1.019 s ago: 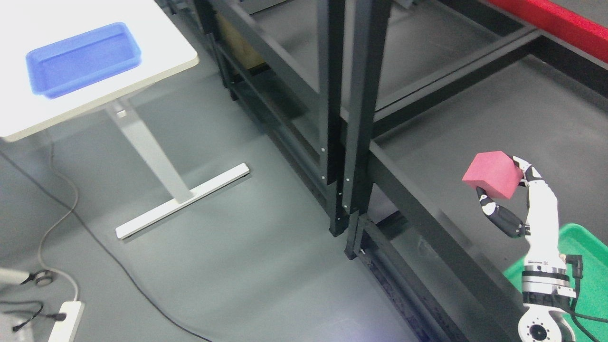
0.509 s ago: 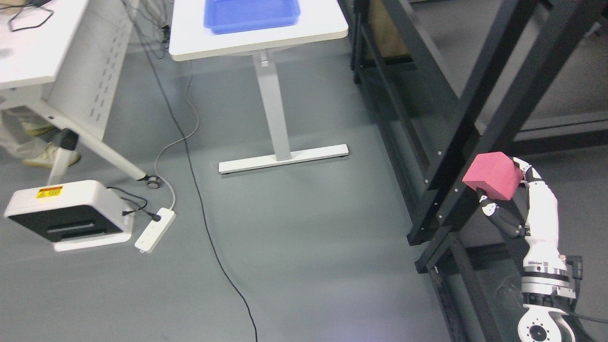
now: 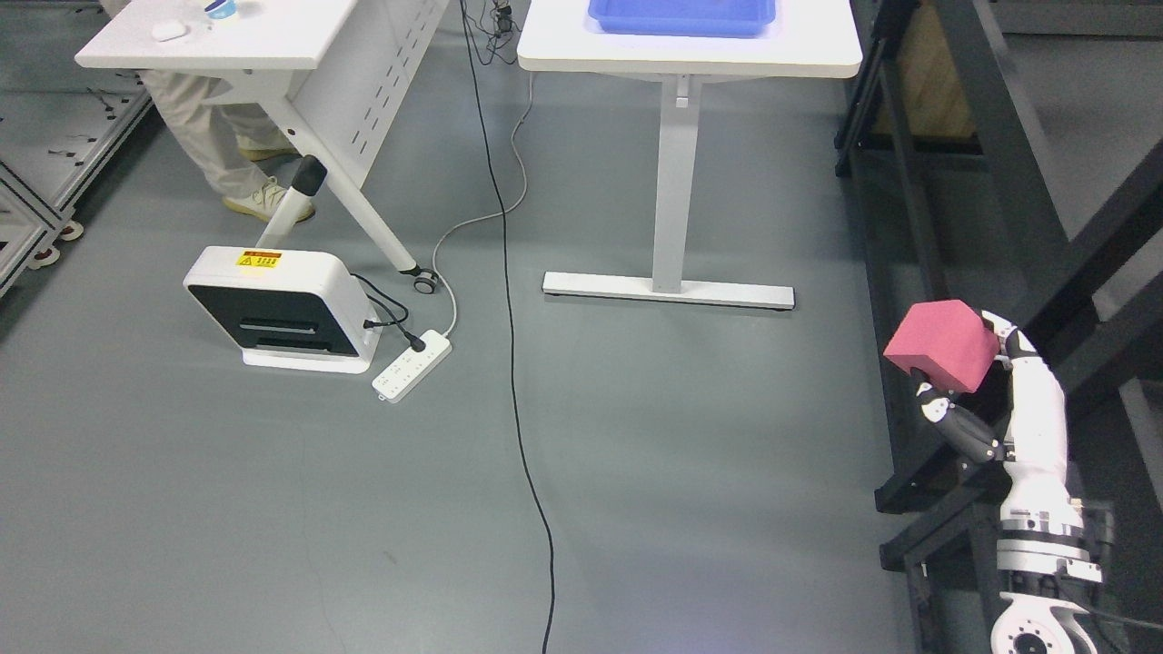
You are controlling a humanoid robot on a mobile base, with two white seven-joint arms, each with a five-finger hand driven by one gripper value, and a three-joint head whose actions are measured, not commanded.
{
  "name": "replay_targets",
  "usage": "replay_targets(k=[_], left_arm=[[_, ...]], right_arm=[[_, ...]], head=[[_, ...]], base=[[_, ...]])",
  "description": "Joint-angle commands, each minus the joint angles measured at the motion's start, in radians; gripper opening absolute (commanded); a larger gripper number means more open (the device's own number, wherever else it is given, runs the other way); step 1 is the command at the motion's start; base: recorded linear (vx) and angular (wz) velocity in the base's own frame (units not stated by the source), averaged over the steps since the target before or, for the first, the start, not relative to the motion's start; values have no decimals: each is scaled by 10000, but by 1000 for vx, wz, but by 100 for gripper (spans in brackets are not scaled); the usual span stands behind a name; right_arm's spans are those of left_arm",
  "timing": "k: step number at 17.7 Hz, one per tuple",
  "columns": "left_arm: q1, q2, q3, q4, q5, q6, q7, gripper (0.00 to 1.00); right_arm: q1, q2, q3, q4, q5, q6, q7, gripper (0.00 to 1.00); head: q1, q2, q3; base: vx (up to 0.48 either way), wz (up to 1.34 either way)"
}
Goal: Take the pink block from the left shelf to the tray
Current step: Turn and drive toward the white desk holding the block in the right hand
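Note:
My right hand (image 3: 965,363) comes up from the lower right and is shut on the pink block (image 3: 943,345), holding it in the air above the grey floor. The block is a pink-red cube, tilted, with the thumb under it and the fingers behind it. The blue tray (image 3: 681,18) sits on a white table (image 3: 800,56) at the top centre, far from the block. The black shelf frame (image 3: 1018,191) stands along the right edge, just behind my hand. My left arm does not show.
A black cable (image 3: 513,363) runs down the floor. A white power strip (image 3: 412,366) and a white box device (image 3: 273,313) lie at the left. A second white table (image 3: 273,36) stands at the top left, with a person's legs (image 3: 213,145) behind it.
The camera has swung left: the shelf slid to the right edge and the table with the blue tray moved to top centre. My right hand keeps the pink block in the same hold.

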Motion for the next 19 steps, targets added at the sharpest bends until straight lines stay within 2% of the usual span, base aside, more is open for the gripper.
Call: replay_targets(k=[1, 19], left_arm=[[91, 175, 0, 0, -15, -7, 2, 100], [91, 175, 0, 0, -15, -7, 2, 100]], right_arm=[[132, -170, 117, -174, -67, -19, 21, 4], [102, -170, 163, -159, -67, -81, 51, 5]], head=[[0, 0, 0], [0, 1, 0]], base=[[-31, 282], [14, 64]])
